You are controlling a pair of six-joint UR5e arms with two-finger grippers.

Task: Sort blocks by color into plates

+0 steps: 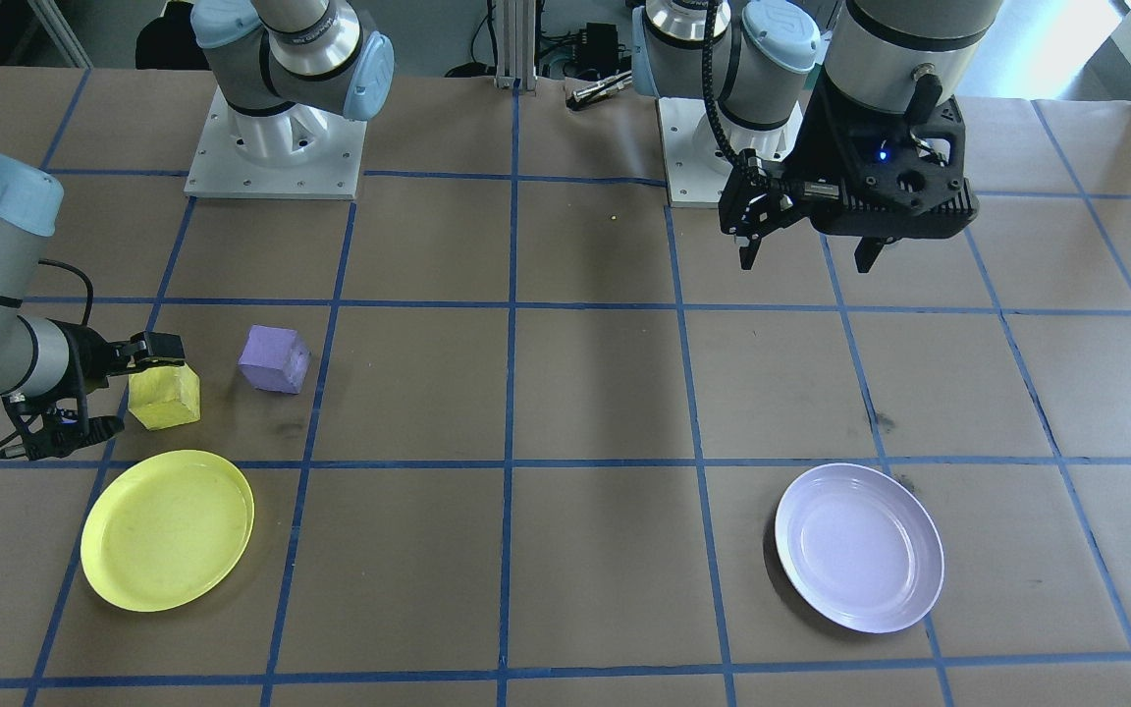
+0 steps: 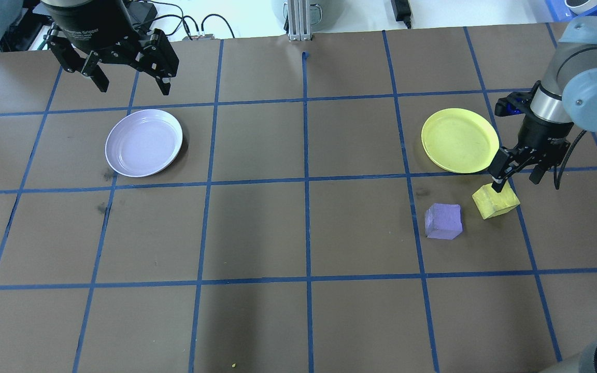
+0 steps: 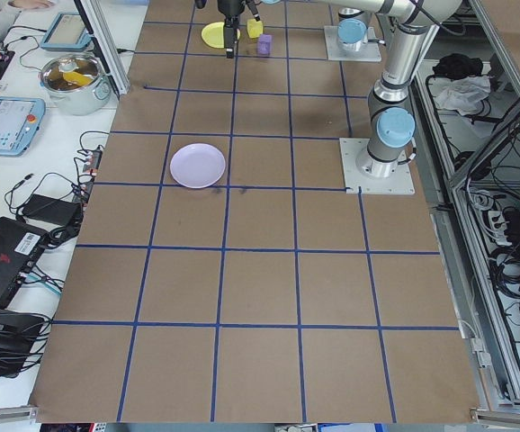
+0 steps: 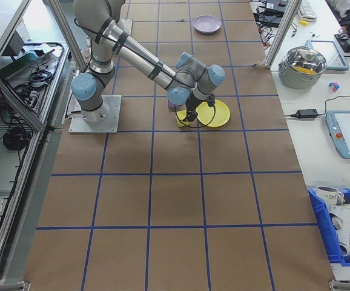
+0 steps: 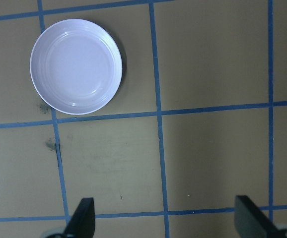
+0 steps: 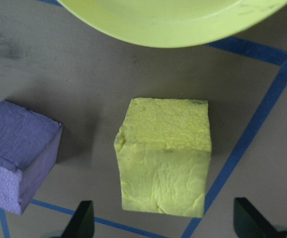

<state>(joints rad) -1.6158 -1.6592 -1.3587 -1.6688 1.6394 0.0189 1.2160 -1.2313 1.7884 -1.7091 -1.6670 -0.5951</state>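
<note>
Just above the yellow block [image 6: 164, 156], right tool [image 2: 516, 178] spread wide, seemingly not touching; left tool [image 2: 130, 85] likewise released.

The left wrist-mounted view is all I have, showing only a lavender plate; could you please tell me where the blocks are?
Observer: Both are on the table's far side; the yellow block sits beside the yellow plate.
Operator: And the purple one?
Observer: The purple block lies apart from the yellow block, on the table.
Operator: What is the right gripper doing?
Observer: The right gripper is open over the yellow block, holding nothing.
</note>
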